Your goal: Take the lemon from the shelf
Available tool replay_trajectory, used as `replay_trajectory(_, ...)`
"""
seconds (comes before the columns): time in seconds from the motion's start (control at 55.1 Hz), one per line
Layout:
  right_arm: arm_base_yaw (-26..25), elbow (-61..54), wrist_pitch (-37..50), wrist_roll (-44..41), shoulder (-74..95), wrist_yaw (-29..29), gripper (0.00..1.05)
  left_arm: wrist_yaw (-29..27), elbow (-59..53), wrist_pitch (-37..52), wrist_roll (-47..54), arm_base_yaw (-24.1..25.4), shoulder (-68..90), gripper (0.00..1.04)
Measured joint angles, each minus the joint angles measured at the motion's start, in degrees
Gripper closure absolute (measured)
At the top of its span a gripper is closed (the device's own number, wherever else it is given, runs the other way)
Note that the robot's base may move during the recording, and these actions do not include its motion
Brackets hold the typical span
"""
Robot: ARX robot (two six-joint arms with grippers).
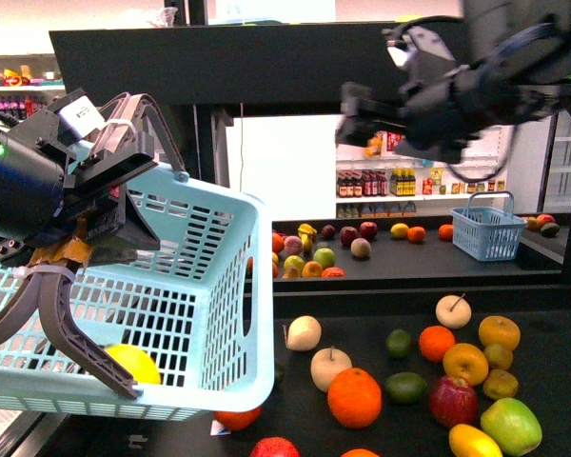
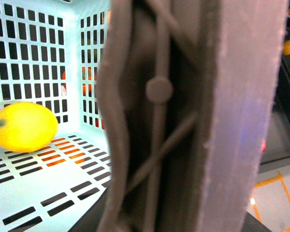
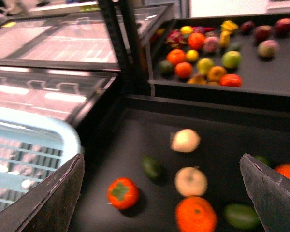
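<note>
The left tool (image 1: 131, 211) clamps the handle of a pale blue basket (image 1: 209, 286), held tilted above the left end of the shelf (image 1: 362, 319). The lemon (image 1: 133, 364) lies loose on the basket's slatted floor, close to one wall, bright yellow, smooth-skinned and oval with a small dark nub at one end. With the basket canted and gripped by its handle only, a jolt could send the fruit rolling or work the handle out of the grip. Further right, high over the tray's scattered fruit, the right tool (image 1: 362, 112) hangs blurred, its fingers spread wide and empty; a careless low pass could knock the orange (image 1: 354, 397) toward the lip.
</note>
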Motion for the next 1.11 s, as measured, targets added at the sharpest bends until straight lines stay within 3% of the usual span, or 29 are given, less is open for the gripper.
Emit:
replay_trajectory(0.163,-6.7,-15.6,6.9,-4.6,-4.4,-1.0,0.08,0.4,0.0,0.0,0.1,0.0,0.0,0.76)
replay_trajectory(0.418,-10.6,-27.3,12.6,-10.3,2.3,-1.4,0.08,0.4,0.0,0.0,0.1,-0.1,0.0,0.76)
replay_trajectory(0.781,-13.7,-26.8,16.0,-12.1,15.3,-1.2,0.08,0.0,0.0,0.0,0.1,-0.1,0.0,0.76)
replay_trajectory(1.108,-14.2,-15.6,13.7,-11.1,29.1,-0.9,0.08,0.3,0.0,0.0,0.1,-0.1,0.0,0.76)
